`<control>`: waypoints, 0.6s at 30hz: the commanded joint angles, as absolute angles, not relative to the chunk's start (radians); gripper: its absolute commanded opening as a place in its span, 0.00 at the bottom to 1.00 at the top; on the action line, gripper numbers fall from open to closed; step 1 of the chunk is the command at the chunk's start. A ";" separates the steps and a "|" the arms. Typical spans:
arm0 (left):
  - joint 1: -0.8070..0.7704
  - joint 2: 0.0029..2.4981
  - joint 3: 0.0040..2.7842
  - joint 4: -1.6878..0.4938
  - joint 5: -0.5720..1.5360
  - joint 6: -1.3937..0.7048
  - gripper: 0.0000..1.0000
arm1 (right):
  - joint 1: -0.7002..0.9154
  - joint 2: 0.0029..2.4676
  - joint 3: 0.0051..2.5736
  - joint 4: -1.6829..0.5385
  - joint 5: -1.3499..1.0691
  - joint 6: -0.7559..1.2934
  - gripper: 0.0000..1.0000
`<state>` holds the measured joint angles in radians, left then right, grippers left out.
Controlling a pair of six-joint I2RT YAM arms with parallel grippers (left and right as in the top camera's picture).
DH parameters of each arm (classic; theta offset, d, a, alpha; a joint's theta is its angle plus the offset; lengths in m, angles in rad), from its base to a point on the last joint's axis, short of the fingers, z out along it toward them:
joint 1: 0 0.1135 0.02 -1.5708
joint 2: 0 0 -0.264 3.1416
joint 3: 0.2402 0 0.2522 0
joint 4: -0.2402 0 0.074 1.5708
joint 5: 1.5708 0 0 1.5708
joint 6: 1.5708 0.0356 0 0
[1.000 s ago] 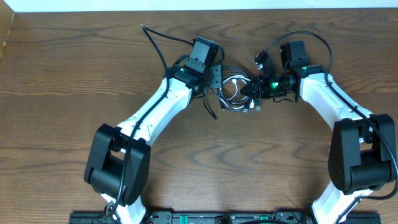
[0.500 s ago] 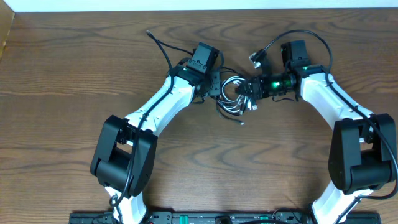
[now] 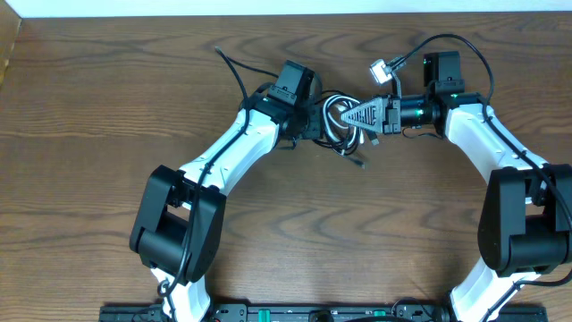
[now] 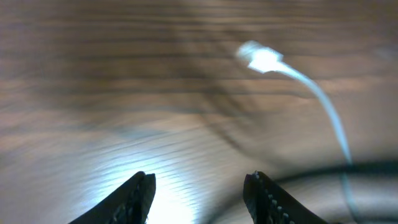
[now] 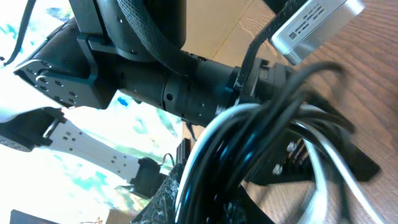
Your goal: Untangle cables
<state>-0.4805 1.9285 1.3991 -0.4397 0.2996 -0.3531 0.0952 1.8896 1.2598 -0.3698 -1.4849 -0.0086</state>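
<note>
the job is at the pulling-apart stage: the cables (image 3: 338, 125) sit as one small knot of white and black loops held up above the worktop (image 3: 107, 134), right between the two arms. the right tool (image 3: 356, 116) has its tips in the knot's right edge. in its own wrist view the strands run down between its fingers, so i'd say it is clamped on the cables. the left tool (image 4: 199, 183) is spread wide with nothing in it, at the knot's left edge. a white plug (image 4: 261, 59) on its thin cord lies out in front of it, apart from the fingers. no loop looks free yet. next, i reckon, the left tool needs to close on one single cord, and the white one looks handiest. then it should draw that cord away while the right anchors the rest. grabbing both colours would only tighten things.
</note>
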 commanded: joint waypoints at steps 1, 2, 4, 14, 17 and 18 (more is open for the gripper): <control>-0.483 1.940 1.402 -0.369 0.683 -0.210 0.51 | 0.090 1.890 1.261 -0.367 -1.520 0.009 0.11; -0.483 1.940 1.402 -0.347 0.748 -0.210 0.52 | 0.090 1.890 1.261 -0.366 -1.501 0.019 0.11; -0.483 1.940 1.402 -0.305 0.868 -0.210 0.52 | 0.090 1.890 1.261 -0.366 -1.438 0.051 0.11; -0.482 1.940 1.402 -0.300 0.970 -0.210 0.51 | 0.011 1.890 1.261 -0.408 -1.267 0.082 0.33; -0.478 1.940 1.402 -0.297 0.984 -0.210 0.47 | 0.006 1.890 1.261 -0.492 -1.066 0.094 0.47; -0.476 1.940 1.402 -0.297 0.984 -0.210 0.46 | 0.007 1.890 1.261 -0.517 -1.000 0.110 0.51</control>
